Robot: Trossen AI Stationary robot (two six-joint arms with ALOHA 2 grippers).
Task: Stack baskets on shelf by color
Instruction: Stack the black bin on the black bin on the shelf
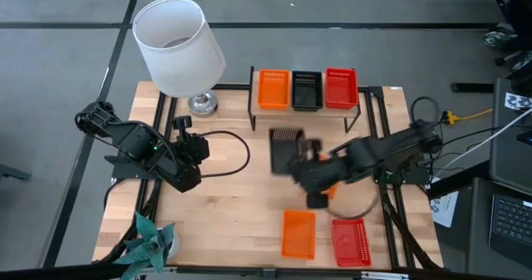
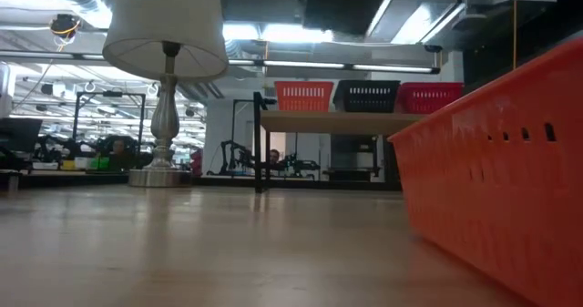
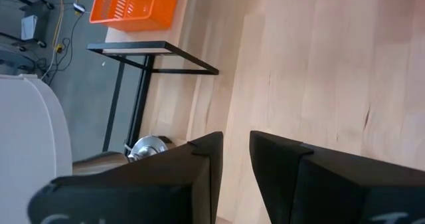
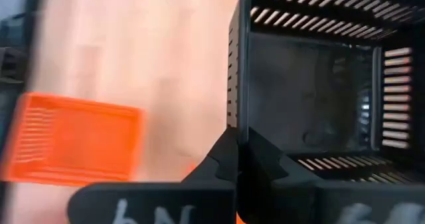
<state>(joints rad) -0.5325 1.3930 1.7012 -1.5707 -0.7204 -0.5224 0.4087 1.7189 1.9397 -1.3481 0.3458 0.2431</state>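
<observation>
Right tool: clenched on the wall of a black basket, mid-table.
Left tool: fingers slightly parted, grasping nothing, waiting at the table's 9 o'clock side.
Shelf: at 12 o'clock, carrying an orange, a black and a red basket.
Loose baskets: orange and red at 5 o'clock.
Lamp: at 11 o'clock.

Bright ceiling light, motion-blurred right arm

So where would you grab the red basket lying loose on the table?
Pinch the red basket by its thin wall on the side away from the neighbouring orange basket, coming from above: it lies flat, open side up.
</observation>
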